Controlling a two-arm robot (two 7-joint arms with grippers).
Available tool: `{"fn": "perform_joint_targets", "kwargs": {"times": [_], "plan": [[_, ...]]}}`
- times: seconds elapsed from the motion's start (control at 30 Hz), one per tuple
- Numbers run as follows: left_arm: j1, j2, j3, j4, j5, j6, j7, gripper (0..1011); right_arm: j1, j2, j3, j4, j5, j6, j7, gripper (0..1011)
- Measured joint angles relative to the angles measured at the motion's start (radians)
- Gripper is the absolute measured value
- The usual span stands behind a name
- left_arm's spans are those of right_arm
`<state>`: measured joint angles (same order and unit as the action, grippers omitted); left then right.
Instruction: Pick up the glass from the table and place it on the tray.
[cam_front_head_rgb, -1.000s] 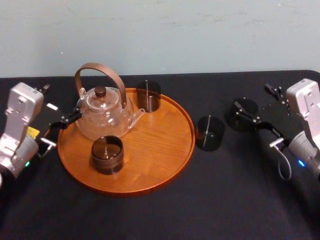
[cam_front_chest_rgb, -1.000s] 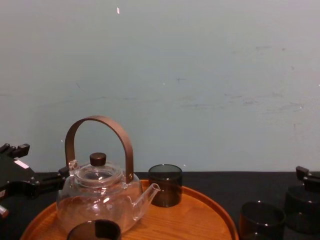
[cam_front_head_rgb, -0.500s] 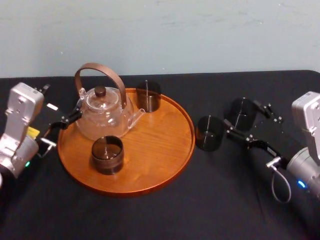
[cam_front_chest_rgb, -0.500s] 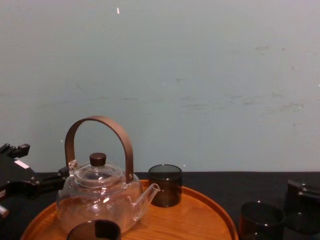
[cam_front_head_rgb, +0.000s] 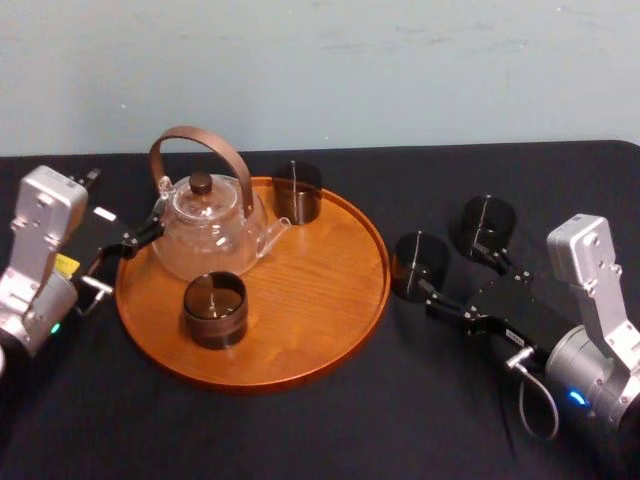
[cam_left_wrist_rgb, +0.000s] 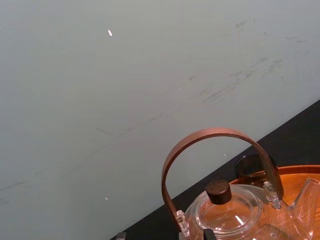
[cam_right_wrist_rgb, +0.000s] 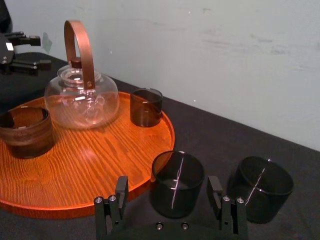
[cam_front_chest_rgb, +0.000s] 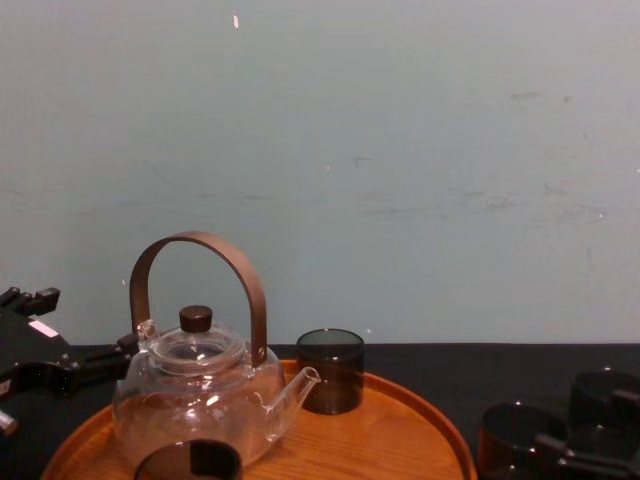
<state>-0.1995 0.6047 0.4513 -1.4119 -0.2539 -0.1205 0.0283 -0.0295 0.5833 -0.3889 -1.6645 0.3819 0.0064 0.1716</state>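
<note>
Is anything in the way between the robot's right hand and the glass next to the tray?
Nothing visible: the right gripper, jaws open, faces the glass across bare table. The second glass stands aside; the left gripper is parked by the teapot.

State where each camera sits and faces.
Head: above, facing forward and down at the tray; left gripper and right gripper both show.
Chest: low, facing across the table at the teapot; left gripper at left.
Left wrist: beside the teapot, facing the wall.
Right wrist: behind the right gripper, facing the glass between its fingers.
All share teapot and tray.
</note>
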Motion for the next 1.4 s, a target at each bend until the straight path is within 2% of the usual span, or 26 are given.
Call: {"fn": "perform_joint_targets", "kwargs": {"times": [0.4, 0.77, 1.4], "plan": [[0.0, 0.0, 0.0, 0.0, 0.0, 0.0, 0.0, 1001, 0.006, -0.039, 0.005, 0.042, -0.039, 0.025, 0.002, 1002], [0.0, 0.0, 0.0, 0.0, 0.0, 0.0, 0.0, 1001, 0.013, -0.071, 0.02, 0.08, -0.048, 0.03, 0.022, 1002], [0.0, 0.0, 0.0, 0.0, 0.0, 0.0, 0.0, 1001, 0.089, -0.13, 0.064, 0.157, -0.036, 0.079, 0.096, 1002]]}}
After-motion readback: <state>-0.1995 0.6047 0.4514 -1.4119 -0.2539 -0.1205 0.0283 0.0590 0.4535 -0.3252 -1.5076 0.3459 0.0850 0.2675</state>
